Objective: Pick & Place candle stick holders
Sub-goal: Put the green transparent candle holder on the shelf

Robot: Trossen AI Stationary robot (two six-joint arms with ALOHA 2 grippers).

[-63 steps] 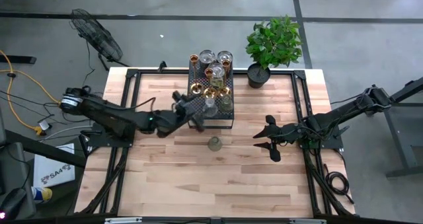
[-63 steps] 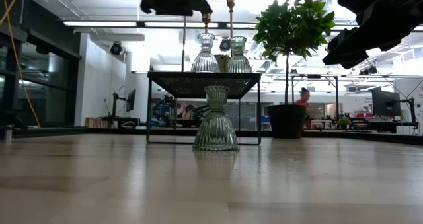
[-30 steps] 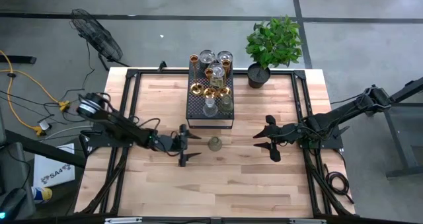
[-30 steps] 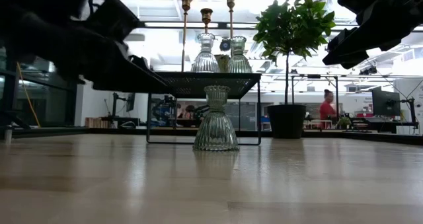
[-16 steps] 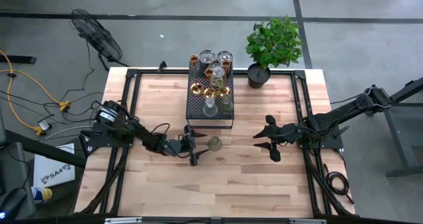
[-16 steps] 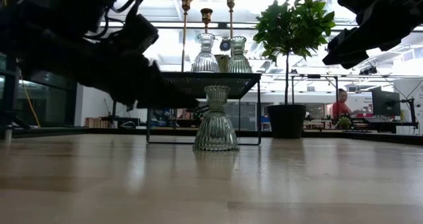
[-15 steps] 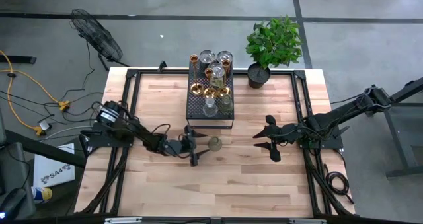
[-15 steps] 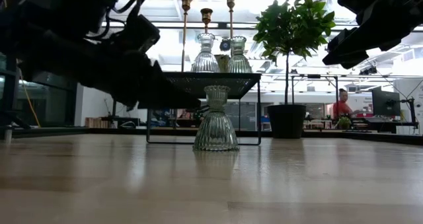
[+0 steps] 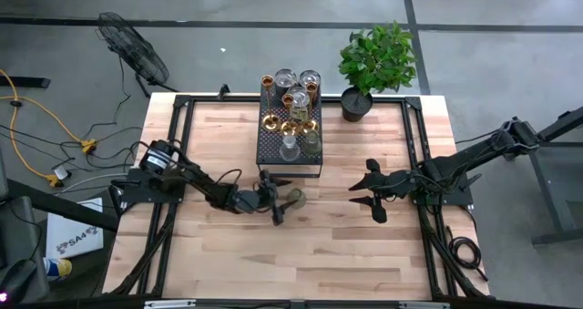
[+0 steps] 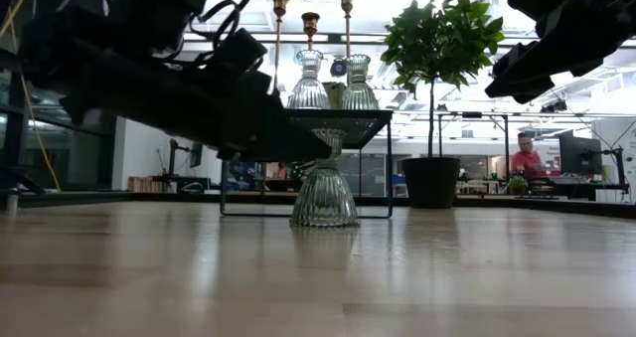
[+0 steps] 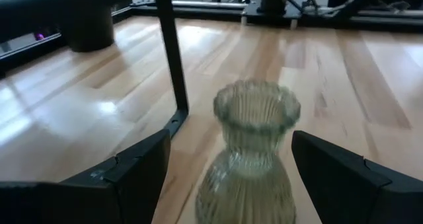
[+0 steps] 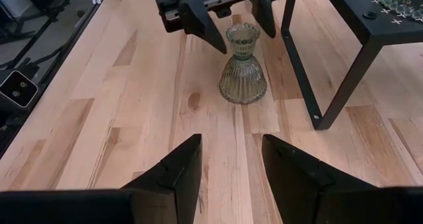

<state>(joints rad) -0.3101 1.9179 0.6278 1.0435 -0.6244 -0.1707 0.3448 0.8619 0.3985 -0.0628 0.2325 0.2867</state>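
Note:
A ribbed clear-glass candle stick holder [image 9: 295, 198] stands upright on its wide base on the wooden table, just in front of the black perforated stand [image 9: 270, 156]. My left gripper [image 9: 282, 200] is open and level beside it. In the left wrist view its fingers flank the holder [image 11: 254, 151] with gaps on both sides. Several more holders [image 9: 291, 108], brass and glass, stand on top of the stand. My right gripper [image 9: 363, 198] hovers open to the right of the holder [image 12: 242, 69], with nothing between its fingers.
The stand's legs [image 12: 301, 65] are close behind the holder, on its far side. A potted green plant [image 9: 375, 63] sits at the far right corner. Bare wood [image 9: 301, 254] stretches toward the near edge. A person [image 10: 525, 158] moves in the room behind.
My left gripper has gone well down and a little toward the table's near edge, rolling as it went. Its open fingers have come up on either side of the glass holder. The holder has stayed where it was.

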